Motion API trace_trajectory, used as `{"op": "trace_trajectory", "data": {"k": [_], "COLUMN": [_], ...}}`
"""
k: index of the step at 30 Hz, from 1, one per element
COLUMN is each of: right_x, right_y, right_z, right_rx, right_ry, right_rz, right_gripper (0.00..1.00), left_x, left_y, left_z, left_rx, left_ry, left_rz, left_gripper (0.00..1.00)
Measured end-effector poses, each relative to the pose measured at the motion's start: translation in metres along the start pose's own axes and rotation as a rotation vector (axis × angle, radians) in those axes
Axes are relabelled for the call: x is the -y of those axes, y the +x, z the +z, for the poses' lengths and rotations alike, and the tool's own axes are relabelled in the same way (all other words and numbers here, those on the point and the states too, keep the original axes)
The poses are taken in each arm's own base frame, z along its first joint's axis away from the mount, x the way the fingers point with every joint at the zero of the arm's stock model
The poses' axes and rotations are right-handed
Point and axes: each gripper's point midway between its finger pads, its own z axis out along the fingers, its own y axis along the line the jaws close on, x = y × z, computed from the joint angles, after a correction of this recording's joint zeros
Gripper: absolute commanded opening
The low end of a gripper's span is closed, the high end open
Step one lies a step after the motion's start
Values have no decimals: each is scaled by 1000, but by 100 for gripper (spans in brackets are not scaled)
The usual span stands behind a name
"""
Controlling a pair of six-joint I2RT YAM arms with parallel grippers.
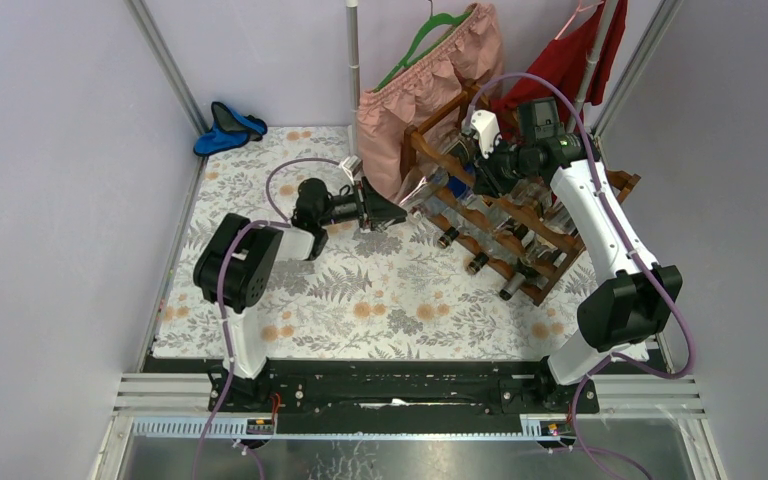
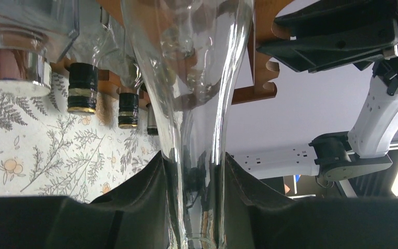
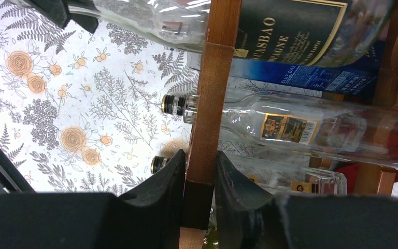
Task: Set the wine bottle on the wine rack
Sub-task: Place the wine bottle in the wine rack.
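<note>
While your left gripper (image 2: 194, 162) clamps the wine bottle (image 2: 186, 62) by its neck and right gripper (image 3: 199, 162) clamps the wine rack (image 3: 215, 67), mind slick, brittle glass.

Wine bottle (image 2: 186, 78) cut off by top edge, mouth past bottom edge. Wine rack (image 3: 207, 104) mostly out of frame.

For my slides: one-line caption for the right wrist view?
The right gripper clamps the wine rack by a horizontal rail; labelled bottles lie racked.
</note>
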Motion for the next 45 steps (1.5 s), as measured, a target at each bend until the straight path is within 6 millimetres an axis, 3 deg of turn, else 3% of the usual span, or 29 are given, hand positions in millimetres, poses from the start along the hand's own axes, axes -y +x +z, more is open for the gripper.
{"op": "trace_trajectory", "data": {"k": [29, 45], "right_x": [-3, -3], "right_y": [1, 1], "right_z": [-2, -2], "right_rx": [-4, -5], "right_ry": [-16, -16], "right_rz": [-11, -12], "right_gripper": [0, 0], "left_x": [-26, -33], "left_y": [-36, -47], "left_z": [49, 65], "left_rx": [15, 39], "left_ry": [-18, -5], "left_rz": [30, 11], "left_gripper": [0, 0]}}
